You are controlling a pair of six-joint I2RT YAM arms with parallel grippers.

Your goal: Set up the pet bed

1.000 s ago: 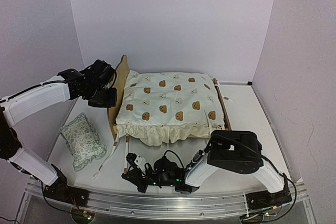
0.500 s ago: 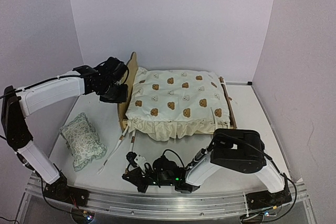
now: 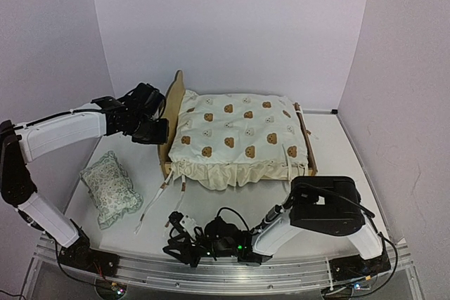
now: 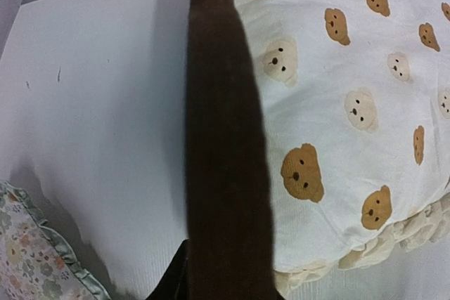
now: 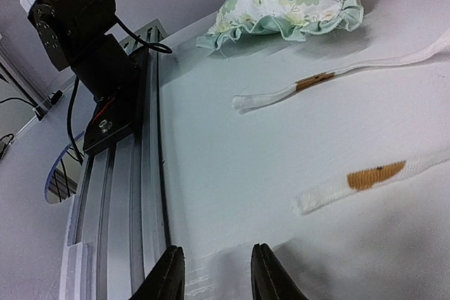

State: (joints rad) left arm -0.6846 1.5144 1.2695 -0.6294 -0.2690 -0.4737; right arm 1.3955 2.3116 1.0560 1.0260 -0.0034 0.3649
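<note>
Two arms are in view. The bed (image 3: 173, 103) stands on the table (image 3: 351, 152) at the far middle, its headboard (image 4: 225, 138) to the left and low footboard to the right. The cover (image 3: 239, 131), bear-printed, is spread over it; its ruffle hangs down the near side and hides the base.

Left gripper (image 3: 158, 131) is astride the top edge of the headboard. Its wrist view shows the headboard edge-on as a dark band, cover to the right of it, bare table to the left. The fingers are hidden, so I cannot tell whether they are clenched on the wood or loose.

Right gripper (image 5: 214, 275) sits low over the near edge of the table, left of centre, just beside the rail (image 5: 137, 173); its fingers are parted with nothing between them.

Two ties (image 5: 281, 93) lie flat on the table beyond it, apart from the fingers; in the top view they trail from the bed's near left corner.

Pillow (image 3: 107, 187), floral and ruffled, lies flat at the near left, well apart from the bed.
</note>
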